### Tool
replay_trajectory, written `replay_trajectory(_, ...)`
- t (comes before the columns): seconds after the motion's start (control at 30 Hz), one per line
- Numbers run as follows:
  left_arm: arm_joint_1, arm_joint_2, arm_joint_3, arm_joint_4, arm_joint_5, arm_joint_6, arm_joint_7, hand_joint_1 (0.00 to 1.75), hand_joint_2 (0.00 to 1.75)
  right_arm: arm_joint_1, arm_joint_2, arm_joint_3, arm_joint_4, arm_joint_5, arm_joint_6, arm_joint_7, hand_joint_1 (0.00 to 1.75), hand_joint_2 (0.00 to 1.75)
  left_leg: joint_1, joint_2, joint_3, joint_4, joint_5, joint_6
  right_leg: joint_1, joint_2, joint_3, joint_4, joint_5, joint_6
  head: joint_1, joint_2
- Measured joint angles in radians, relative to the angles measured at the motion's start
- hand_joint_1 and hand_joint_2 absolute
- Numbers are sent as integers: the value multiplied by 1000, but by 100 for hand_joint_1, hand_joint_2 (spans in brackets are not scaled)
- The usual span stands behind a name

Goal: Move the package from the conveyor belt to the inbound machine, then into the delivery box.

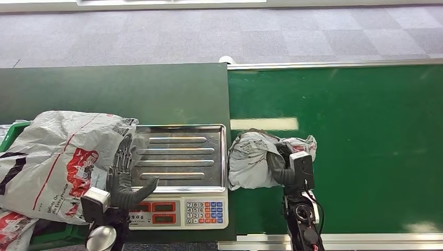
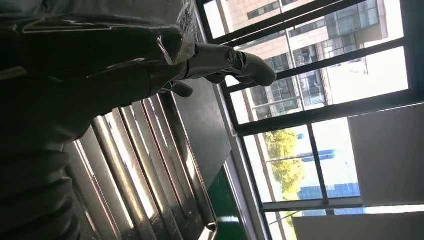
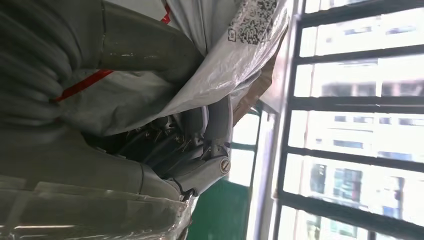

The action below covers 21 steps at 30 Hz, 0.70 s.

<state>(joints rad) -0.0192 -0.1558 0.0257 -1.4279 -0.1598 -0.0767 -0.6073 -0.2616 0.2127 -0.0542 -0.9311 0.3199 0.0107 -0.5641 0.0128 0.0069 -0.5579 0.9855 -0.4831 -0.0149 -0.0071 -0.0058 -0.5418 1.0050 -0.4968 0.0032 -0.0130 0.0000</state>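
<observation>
A crumpled grey package [image 1: 251, 159] is held up over the green conveyor belt [image 1: 365, 146], right beside the inbound machine's steel weighing tray [image 1: 180, 157]. My right hand [image 1: 284, 164] grips the package's right side, thumb curled over it. In the right wrist view the thumb [image 3: 150, 50] presses on the grey plastic [image 3: 235, 55] and the fingers [image 3: 210, 150] wrap under it. My left hand [image 1: 124, 175] hovers with spread fingers over the tray's left edge, holding nothing. The left wrist view shows those fingers [image 2: 245, 62] stretched out above the ribbed tray [image 2: 150, 170].
The scale's display and keypad [image 1: 203, 212] face me at the near edge. At the far left, a green delivery box [image 1: 13, 130] holds a large grey bag with red print [image 1: 57, 157], which overlaps the tray's left corner. Grey carpet lies beyond the table.
</observation>
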Motion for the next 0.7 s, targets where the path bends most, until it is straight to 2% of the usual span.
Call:
replay_trajectory(0.2, -4, 0, 0, 0, 23, 0, -33, 0, 175, 67, 2, -18, -207, -162, -59, -113, 175, 175, 0, 0, 0, 0, 0, 0, 0, 0, 0, 0, 0, 0, 0, 0)
replay_trajectory(0.3, -14, -4, 2, 0, 58, 54, -68, 0, 175, 108, 4, -27, -335, -187, -130, -131, 175, 175, 0, 0, 0, 0, 0, 0, 0, 0, 0, 0, 0, 0, 0, 0)
replay_trajectory(0.43, -21, -16, 17, -24, 139, 160, -87, 0, 175, 137, 4, -8, -492, -139, -224, -136, 175, 175, 0, 1, 0, 0, 0, 0, 0, 0, 0, 0, 0, 0, 0, 0)
replay_trajectory(0.53, -22, -27, 31, -73, 165, 245, -88, 0, 175, 126, 0, 40, -552, -49, -259, -136, 175, 175, 0, 2, 1, 0, 0, 0, 0, 1, 1, 0, 0, 0, 0, 0)
replay_trajectory(0.6, -23, -33, 36, -105, 169, 276, -88, 0, 175, 110, -2, 76, -567, 15, -274, -136, 175, 175, 0, 1, 1, 0, 0, 0, 0, 0, 1, 0, 0, 0, 0, 0)
replay_trajectory(0.7, -23, -40, 43, -135, 170, 288, -88, 0, 175, 95, -4, 112, -580, 41, -281, -136, 175, 175, 0, 0, 2, 0, 0, 0, 0, 0, 2, 0, 0, 0, 0, 0)
